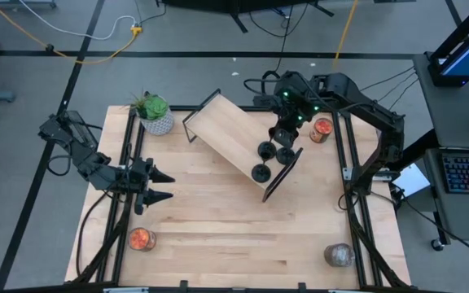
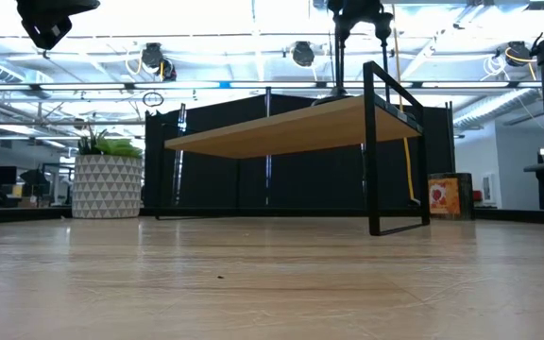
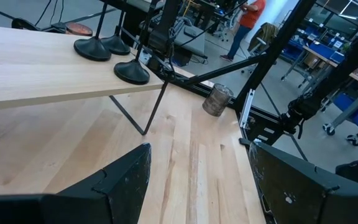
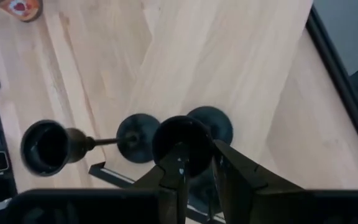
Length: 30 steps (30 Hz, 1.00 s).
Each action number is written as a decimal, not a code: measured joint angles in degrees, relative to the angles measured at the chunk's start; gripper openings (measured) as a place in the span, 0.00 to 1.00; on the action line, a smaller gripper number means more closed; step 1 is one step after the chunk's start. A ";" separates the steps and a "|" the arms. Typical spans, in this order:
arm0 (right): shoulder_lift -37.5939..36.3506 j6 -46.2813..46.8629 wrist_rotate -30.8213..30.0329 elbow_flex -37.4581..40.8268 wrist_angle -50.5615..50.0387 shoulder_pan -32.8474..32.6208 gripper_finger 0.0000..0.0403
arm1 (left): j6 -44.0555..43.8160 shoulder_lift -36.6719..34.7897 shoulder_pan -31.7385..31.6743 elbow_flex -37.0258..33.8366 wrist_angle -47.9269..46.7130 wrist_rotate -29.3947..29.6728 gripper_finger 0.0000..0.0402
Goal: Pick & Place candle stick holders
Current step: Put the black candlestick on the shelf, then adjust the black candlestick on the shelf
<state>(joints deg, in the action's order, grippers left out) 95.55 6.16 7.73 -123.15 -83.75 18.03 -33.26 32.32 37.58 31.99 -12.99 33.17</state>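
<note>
The left gripper (image 1: 163, 185) hovers with fingers spread wide and empty near the table's (image 1: 218, 236) left edge, well apart from the wooden shelf (image 1: 234, 134). Three candle stick holders (image 1: 273, 155) stand clustered at the shelf's right end. Directly above them, the right gripper (image 4: 194, 171) has its fingers narrowly parted around one holder's cup (image 4: 180, 143).

The pale wooden surface (image 1: 218, 220) carries a small black-framed shelf (image 1: 234, 138) with a wooden top near its centre toward one o'clock, and three black candle stick holders (image 1: 265, 151) stand clustered on the shelf's four-o'clock end. Directly on the surface sit a potted plant (image 1: 155, 114) at eleven o'clock, an orange-filled jar (image 1: 322, 129) at two, another orange-filled jar (image 1: 142, 239) at seven, and a brownish jar (image 1: 339, 255) at five.
</note>
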 joint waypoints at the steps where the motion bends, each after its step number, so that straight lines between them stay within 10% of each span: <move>1: 0.00 -0.35 0.00 0.00 0.27 0.11 0.16 | 0.00 0.00 0.00 -0.01 0.00 0.00 0.70; 21: -10.10 1.75 -0.66 -0.06 0.44 1.56 0.16 | -0.06 0.07 0.00 0.00 0.02 0.54 0.70; 30: -15.13 9.83 -11.61 4.67 -6.42 1.08 0.12 | 0.18 0.32 -0.17 -0.02 1.31 3.46 0.70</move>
<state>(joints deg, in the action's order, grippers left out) 80.42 15.98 -3.88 -118.48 -90.17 19.12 -33.08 32.64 37.41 31.97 -11.69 36.63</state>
